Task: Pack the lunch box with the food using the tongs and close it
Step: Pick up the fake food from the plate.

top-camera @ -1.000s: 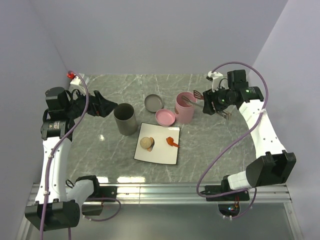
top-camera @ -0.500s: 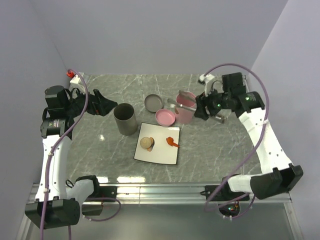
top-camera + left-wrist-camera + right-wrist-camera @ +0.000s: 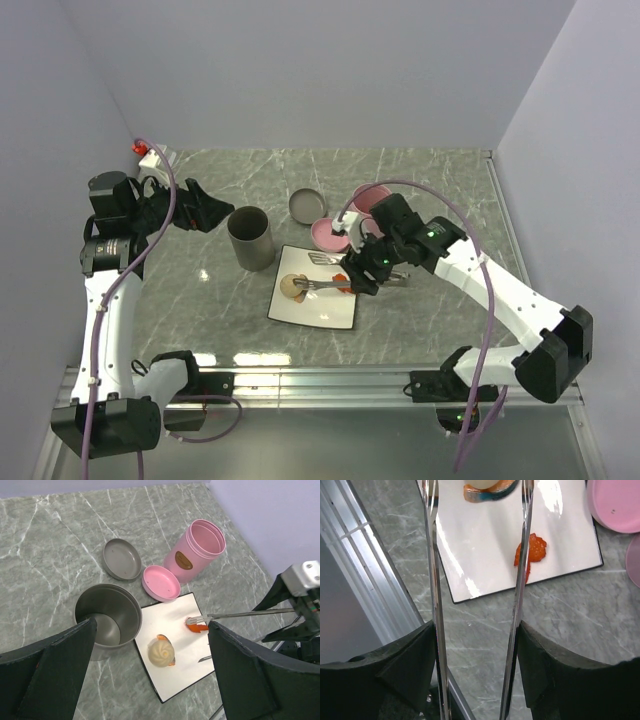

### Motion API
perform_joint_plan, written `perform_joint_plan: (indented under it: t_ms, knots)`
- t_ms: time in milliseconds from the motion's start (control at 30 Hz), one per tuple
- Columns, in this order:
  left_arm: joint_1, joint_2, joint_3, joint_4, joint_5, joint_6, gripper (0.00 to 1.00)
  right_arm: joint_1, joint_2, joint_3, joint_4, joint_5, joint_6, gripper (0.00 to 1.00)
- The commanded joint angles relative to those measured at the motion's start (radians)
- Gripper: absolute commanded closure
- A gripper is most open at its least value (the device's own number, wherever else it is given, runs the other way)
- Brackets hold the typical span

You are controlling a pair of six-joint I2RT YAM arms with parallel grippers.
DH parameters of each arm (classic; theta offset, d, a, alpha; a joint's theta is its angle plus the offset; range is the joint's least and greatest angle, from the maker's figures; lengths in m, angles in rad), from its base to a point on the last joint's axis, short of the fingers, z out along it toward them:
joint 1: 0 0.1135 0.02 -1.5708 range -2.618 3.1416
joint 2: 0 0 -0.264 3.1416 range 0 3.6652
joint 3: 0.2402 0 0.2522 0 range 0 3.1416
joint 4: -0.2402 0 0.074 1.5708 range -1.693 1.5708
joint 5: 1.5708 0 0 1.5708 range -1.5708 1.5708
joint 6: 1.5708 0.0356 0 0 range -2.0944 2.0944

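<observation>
My right gripper (image 3: 372, 268) is part open around the tongs (image 3: 322, 272) and holds them over the white plate (image 3: 312, 312). In the right wrist view the two silver arms (image 3: 432, 555) stand spread apart between the pads. The orange-red piece (image 3: 532, 550) lies just beside the right arm. A round tan bun (image 3: 161, 651) sits on the plate's left half, near the tong tips; I cannot tell whether they touch it. The pink cylindrical lunch box (image 3: 197, 550) stands open behind the plate, with its pink lid (image 3: 160, 582) flat beside it. At the far left my left gripper (image 3: 205, 210) hangs open and holds nothing.
A grey metal cup (image 3: 250, 237) stands left of the plate. A grey lid (image 3: 308, 205) lies behind it. The aluminium rail (image 3: 370, 580) runs along the table's near edge. Walls close the table on the left, back and right.
My right arm has swung from the pink lunch box at the back right down and left, bringing the tongs over the plate. The left arm has not moved.
</observation>
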Motion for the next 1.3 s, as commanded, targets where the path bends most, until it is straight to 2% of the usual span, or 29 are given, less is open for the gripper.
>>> perform_joint_plan:
  t_ms: [0,900,1267]
  knots:
    - [0.004,-0.025,0.015,0.026,0.037,0.009,0.01,0.034,0.02,-0.012,0.092,0.055,0.013,0.32]
    - [0.006,-0.006,0.009,0.03,0.042,0.018,0.01,0.141,0.217,0.046,0.152,0.128,0.008,0.28]
    - [0.006,-0.014,-0.007,0.037,0.045,0.017,0.01,0.16,0.273,0.08,0.149,0.127,0.006,0.34]
